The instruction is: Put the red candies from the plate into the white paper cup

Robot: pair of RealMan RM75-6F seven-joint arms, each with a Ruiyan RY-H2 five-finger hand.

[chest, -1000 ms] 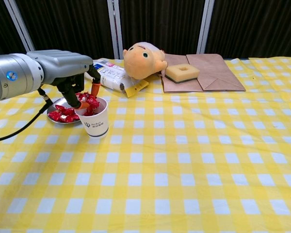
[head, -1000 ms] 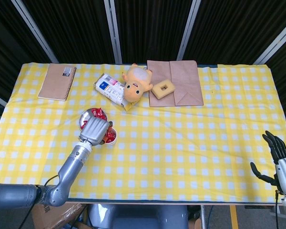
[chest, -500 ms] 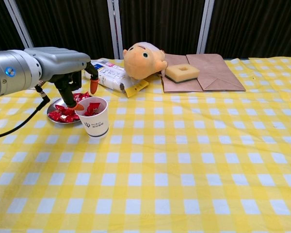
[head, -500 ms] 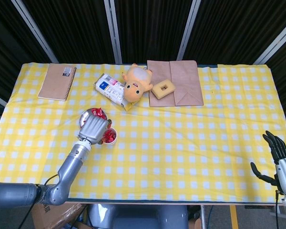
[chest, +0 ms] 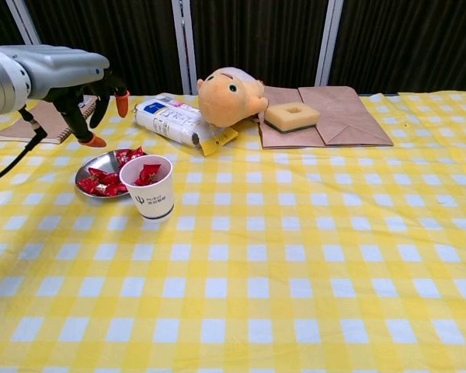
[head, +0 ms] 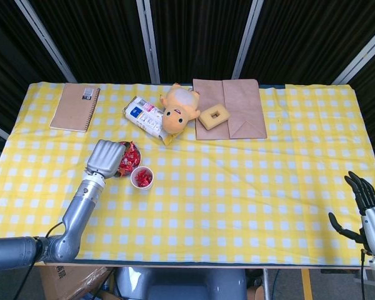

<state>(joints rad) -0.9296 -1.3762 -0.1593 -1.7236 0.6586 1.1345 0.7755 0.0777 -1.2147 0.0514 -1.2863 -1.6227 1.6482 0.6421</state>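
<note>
The white paper cup [chest: 155, 187] [head: 142, 177] stands upright with red candies inside it. Just left of it sits the small metal plate [chest: 88, 168] holding several red candies [chest: 107, 180] [head: 130, 158]. My left hand [chest: 78, 89] [head: 104, 158] hovers above the plate's left side, lifted clear of it, fingers spread and nothing in them. My right hand [head: 364, 206] shows only in the head view, at the table's near right corner, fingers apart and holding nothing.
A plush toy [chest: 229, 96] leans on a snack packet [chest: 177, 122] behind the cup. A brown paper bag [chest: 338, 115] with a yellow sponge ring [chest: 292, 115] lies at the back. A brown notebook [head: 75, 107] lies at the back left.
My left hand has risen from the cup's rim and moved left, over the plate. A candy it held over the cup now lies in the cup. The right hand has not moved.
</note>
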